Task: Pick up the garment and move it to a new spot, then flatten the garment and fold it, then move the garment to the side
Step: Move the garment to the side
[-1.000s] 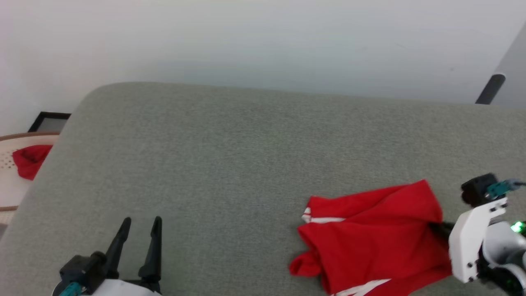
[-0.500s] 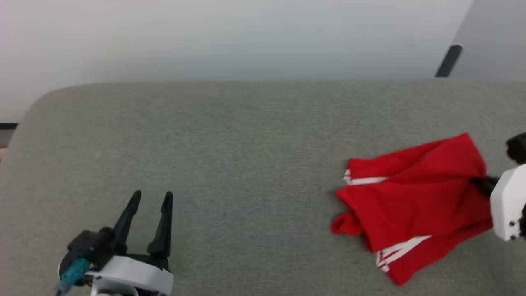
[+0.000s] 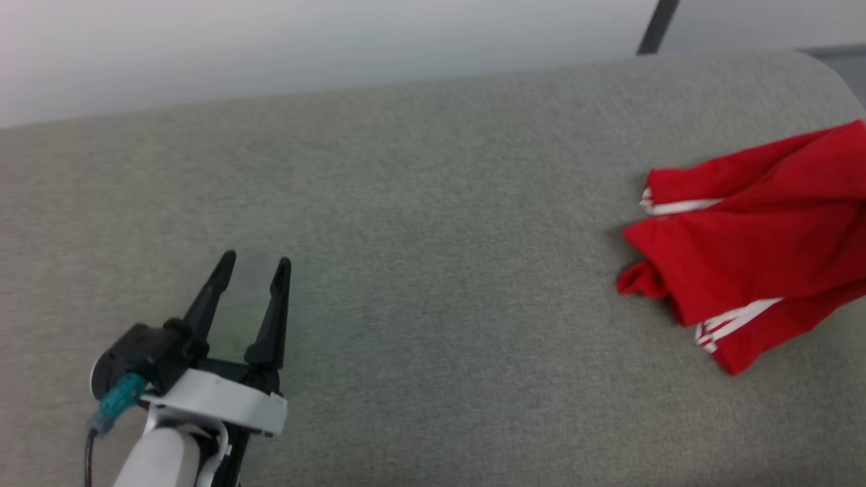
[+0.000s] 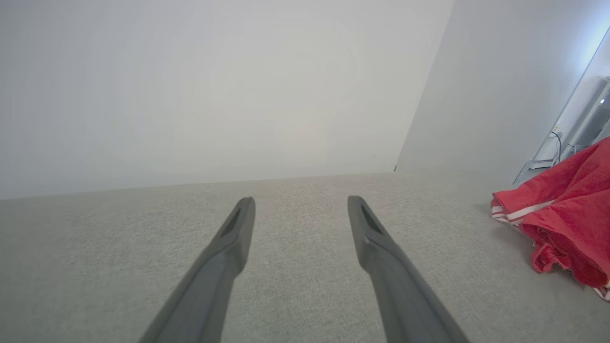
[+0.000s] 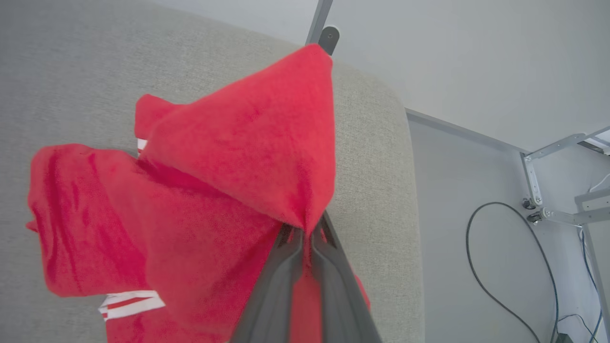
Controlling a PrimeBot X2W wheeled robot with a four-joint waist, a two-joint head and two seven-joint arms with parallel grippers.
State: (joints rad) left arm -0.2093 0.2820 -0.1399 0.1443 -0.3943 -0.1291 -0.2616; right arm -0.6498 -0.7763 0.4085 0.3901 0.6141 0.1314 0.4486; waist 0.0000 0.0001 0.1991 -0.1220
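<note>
Early days here. Crumpled red jersey with white-striped trim [image 3: 751, 243] sits bunched at right end of grey woven upholstered surface [image 3: 433, 203], near its edge. Up close, right gripper [image 5: 305, 233] pinched tight on peak of red cloth, so pick-up looks underway (my read). Meanwhile left gripper [image 3: 256, 258] spread wide, empty, well apart from jersey. Flattening, folding, moving aside all left. No readable lettering, number or brand showing, just stripes.

Head view: set high above the desk [image 3: 433, 270], angled forward and down. The left hand [image 3: 256, 258] is at lower left and the garment [image 3: 758, 250] is cut by the right edge.
Left wrist view: low, near the desk, facing the wall [image 4: 214, 95].
Right wrist view: looks along the right hand [image 5: 307, 233], close upon the garment, with floor [image 5: 452, 214] beyond.
All three views share garment and desk.
</note>
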